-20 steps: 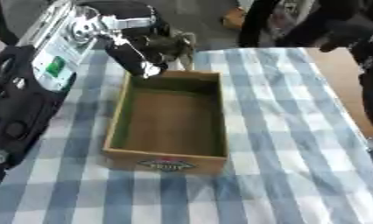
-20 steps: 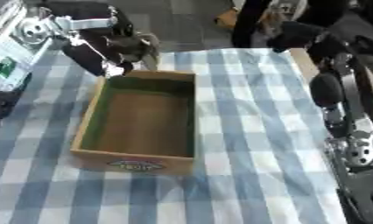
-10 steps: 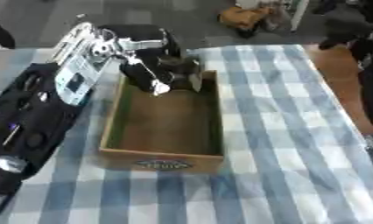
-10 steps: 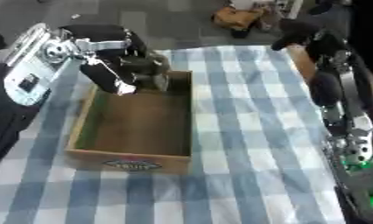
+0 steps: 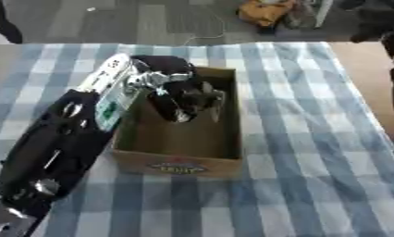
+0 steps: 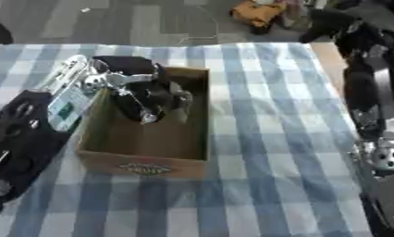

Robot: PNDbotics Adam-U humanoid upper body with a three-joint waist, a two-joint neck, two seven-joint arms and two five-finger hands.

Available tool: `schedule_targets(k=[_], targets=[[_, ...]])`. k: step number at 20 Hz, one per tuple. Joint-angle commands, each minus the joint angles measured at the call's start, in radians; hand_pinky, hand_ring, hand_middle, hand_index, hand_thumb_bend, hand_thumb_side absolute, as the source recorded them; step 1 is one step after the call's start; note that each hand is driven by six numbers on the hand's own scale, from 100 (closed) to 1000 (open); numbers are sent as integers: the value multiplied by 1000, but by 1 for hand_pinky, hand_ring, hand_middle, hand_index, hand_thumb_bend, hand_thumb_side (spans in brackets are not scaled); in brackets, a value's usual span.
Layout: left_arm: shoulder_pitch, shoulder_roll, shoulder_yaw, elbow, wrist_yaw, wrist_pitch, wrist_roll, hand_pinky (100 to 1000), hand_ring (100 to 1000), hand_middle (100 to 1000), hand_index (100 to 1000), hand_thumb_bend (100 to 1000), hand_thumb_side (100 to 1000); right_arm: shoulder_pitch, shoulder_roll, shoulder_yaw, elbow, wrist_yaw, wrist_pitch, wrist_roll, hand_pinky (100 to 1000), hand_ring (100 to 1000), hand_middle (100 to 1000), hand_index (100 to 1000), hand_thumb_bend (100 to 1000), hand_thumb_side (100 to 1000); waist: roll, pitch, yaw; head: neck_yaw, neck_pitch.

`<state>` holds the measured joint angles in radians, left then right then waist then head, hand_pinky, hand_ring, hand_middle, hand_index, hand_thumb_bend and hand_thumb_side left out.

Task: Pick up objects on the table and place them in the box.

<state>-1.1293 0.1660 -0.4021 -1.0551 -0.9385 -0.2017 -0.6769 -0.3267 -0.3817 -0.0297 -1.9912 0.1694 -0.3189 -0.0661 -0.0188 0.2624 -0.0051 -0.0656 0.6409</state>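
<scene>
As we read the left eye view, the robot's left hand (image 5: pixel 182 95) is lowered over the open brown cardboard box with a printed label on its front wall (image 5: pixel 184 167), which sits on the blue-and-white checked tablecloth (image 5: pixel 313 139). Its black fingers are curled downward inside the box opening, around what appears to be a dark object with a pale spot (image 5: pixel 181 116); we cannot make out what that object is, nor whether it has touched the box floor. We see no other loose item on the cloth in this view, and the visible part of the box floor is bare.

Turning to the right eye view, we find the same hand within the box walls, its fingers bent about the dark item. The robot's right arm (image 6: pixel 370 92) runs along the right edge, and its right hand (image 6: pixel 326 23) is raised beyond the far corner of the table; we cannot tell how its fingers stand.

We judge the placing step under way and not finished: the item is over or in the box, release remains. Nothing further awaiting pickup is visible on the cloth.
</scene>
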Motion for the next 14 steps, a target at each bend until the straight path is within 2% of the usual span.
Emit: schedule_targets(k=[1, 5, 6, 11, 13, 14], targets=[[-13, -6, 4, 1, -45, -7, 22, 642, 646, 635, 718, 100, 269, -13, -17, -7, -9, -7, 0, -5, 856, 865, 563, 796, 754, 1000, -1, -16, 1, 3, 5], [-4, -14, 0, 14, -91, -14, 40, 653, 661, 655, 732, 100, 285, -13, -16, -7, -9, -6, 1, -5, 856, 866, 562, 796, 751, 1000, -2, -14, 1, 3, -2], [-1, -16, -1, 19, -103, -16, 40, 658, 666, 661, 737, 127, 305, -13, -17, -7, -9, -6, 1, -5, 856, 866, 562, 796, 749, 1000, -2, -14, 1, 3, -4], [4, -26, -5, 28, -151, -30, 23, 679, 709, 701, 789, 395, 409, -12, -16, -7, -9, -6, 2, -5, 856, 866, 562, 795, 752, 1000, -4, -14, 4, 3, -7], [6, -26, -8, 25, -174, -38, 13, 698, 740, 729, 816, 546, 471, -11, -16, -7, -9, -6, 2, -5, 856, 865, 561, 795, 750, 1000, -5, -15, 4, 2, -8], [6, -25, -9, 24, -186, -40, 10, 706, 753, 741, 832, 650, 500, -11, -16, -7, -9, -6, 3, -6, 856, 866, 561, 795, 749, 1000, -5, -15, 5, 2, -8]])
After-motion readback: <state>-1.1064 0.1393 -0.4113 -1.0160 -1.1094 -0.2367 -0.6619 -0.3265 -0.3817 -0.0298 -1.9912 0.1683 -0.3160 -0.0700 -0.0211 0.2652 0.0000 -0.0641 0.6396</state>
